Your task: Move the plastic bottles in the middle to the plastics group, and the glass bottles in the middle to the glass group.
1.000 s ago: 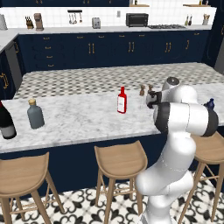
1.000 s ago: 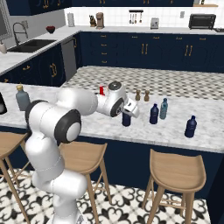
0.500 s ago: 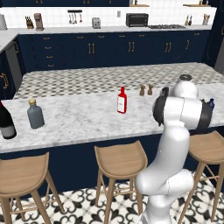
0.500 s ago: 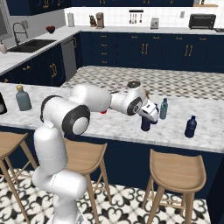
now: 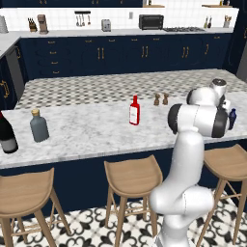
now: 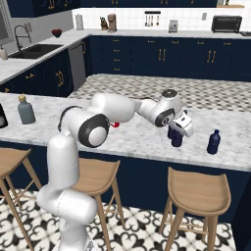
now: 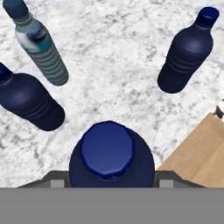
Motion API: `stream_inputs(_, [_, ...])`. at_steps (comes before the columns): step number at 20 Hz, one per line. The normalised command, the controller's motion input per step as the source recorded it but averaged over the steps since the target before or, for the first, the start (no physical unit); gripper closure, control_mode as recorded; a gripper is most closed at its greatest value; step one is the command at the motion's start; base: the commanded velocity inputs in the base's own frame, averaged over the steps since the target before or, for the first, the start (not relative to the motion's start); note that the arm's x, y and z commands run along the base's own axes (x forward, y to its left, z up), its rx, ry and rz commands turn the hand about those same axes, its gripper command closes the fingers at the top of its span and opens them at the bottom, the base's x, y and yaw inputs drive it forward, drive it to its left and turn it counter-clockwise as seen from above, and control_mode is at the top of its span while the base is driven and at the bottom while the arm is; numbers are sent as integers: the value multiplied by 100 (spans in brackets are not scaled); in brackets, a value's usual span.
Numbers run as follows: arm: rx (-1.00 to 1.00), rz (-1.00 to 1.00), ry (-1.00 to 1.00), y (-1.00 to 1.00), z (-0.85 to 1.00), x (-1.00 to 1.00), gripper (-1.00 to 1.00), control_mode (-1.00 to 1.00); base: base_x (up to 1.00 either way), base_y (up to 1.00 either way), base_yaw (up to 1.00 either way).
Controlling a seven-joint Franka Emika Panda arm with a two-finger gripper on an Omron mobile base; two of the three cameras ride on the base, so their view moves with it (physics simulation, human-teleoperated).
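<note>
Over the marble counter [image 7: 113, 57], gripper [image 7: 111, 180] clamped on a navy bottle [image 7: 109, 157], teal bottle [image 7: 41, 50] beyond

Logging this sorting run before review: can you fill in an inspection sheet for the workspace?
Surface: marble island counter, dry, unmarked.
Job's things: red bottle upright mid-counter; navy bottle between the gripper's fingers; two more navy bottles and a teal bottle upright nearby; grey flask and wine bottle at the far left.
Clutter: two small shakers.
Gripper: gripper closed on the navy bottle.
Cables: nothing seen.
Surroundings: wooden stools, navy cabinets.
</note>
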Motion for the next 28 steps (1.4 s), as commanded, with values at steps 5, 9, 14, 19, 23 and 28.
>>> stream_inputs(5, [0, 0, -6, -8, -14, 15, 100, -100, 0, 0, 0])
stream_inputs(9, [0, 0, -7, 0, -56, 3, 100, -100, 0, 0, 0])
stream_inputs(14, [0, 0, -2, 0, -54, 0, 100, -100, 0, 0, 0])
stream_inputs(19, [-5, 0, 0, 0, -2, 6, 100, -100, 0, 0, 0])
stream_inputs(23, [-3, 0, 0, 0, 5, 61, 100, -100, 0, 0, 0])
stream_inputs(28, [0, 0, 4, -5, 6, 70, 100, -100, 0, 0, 0])
